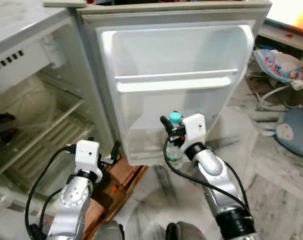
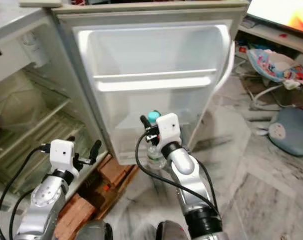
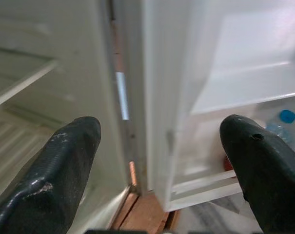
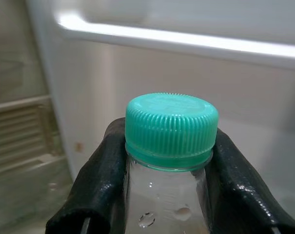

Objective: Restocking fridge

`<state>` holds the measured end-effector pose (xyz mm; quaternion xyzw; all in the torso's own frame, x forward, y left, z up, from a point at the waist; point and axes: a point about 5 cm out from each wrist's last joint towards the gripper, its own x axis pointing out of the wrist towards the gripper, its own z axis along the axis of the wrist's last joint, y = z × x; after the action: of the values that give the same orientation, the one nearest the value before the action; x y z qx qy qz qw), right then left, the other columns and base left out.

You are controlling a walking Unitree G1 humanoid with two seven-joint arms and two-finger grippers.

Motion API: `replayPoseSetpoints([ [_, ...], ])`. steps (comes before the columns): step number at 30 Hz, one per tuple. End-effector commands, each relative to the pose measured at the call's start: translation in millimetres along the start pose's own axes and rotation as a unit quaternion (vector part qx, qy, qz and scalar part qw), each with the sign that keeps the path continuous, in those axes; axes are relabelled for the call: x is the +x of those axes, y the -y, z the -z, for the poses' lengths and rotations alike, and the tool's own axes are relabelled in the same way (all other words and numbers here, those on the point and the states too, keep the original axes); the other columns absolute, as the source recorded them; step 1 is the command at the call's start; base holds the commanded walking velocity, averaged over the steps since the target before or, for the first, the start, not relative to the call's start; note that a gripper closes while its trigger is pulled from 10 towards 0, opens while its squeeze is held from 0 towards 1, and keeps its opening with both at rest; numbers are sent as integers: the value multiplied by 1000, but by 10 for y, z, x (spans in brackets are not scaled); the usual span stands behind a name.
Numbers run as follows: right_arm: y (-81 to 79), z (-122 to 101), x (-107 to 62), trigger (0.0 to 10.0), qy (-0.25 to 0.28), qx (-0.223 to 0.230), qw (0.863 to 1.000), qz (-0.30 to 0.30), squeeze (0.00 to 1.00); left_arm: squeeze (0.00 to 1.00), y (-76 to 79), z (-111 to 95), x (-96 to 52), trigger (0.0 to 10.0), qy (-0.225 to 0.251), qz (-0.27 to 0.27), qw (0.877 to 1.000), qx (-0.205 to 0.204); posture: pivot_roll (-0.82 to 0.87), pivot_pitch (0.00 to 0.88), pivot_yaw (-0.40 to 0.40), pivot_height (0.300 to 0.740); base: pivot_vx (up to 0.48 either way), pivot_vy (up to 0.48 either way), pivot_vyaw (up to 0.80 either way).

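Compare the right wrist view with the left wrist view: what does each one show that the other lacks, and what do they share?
Right wrist view alone: the right hand clamped on the neck of the clear plastic bottle with the ribbed teal cap, seen close up.

Left wrist view alone: the left hand open with nothing between its fingers, the hinge gap beside the white fridge door, and the brown wooden base below.

Both: the door's white inner shelf, and that same bottle, which appears small and far off from the left wrist.
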<state>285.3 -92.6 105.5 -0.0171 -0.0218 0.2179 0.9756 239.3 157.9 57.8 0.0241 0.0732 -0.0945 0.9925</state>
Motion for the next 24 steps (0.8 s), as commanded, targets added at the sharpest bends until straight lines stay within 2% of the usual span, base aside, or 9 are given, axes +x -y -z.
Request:
replayPoseSetpoints([
  [1, -31, -53, 42, 10000, 14, -2, 1000, -8, 0, 0, -27, 4, -14, 10000, 0, -1, 1000, 5, 102, 84, -20, 740, 0, 0, 0],
  [16, -38, -37, 32, 10000, 13, -5, 1000, -6, 0, 0, -14, 4, -21, 10000, 2, 9, 1000, 7, 102, 84, -15, 740, 0, 0, 0],
  [24, -40, -34, 28, 10000, 12, -5, 1000, -5, 0, 0, -18, 0, -22, 10000, 3, 11, 1000, 5, 101, 87, -15, 740, 316, 0, 0],
])
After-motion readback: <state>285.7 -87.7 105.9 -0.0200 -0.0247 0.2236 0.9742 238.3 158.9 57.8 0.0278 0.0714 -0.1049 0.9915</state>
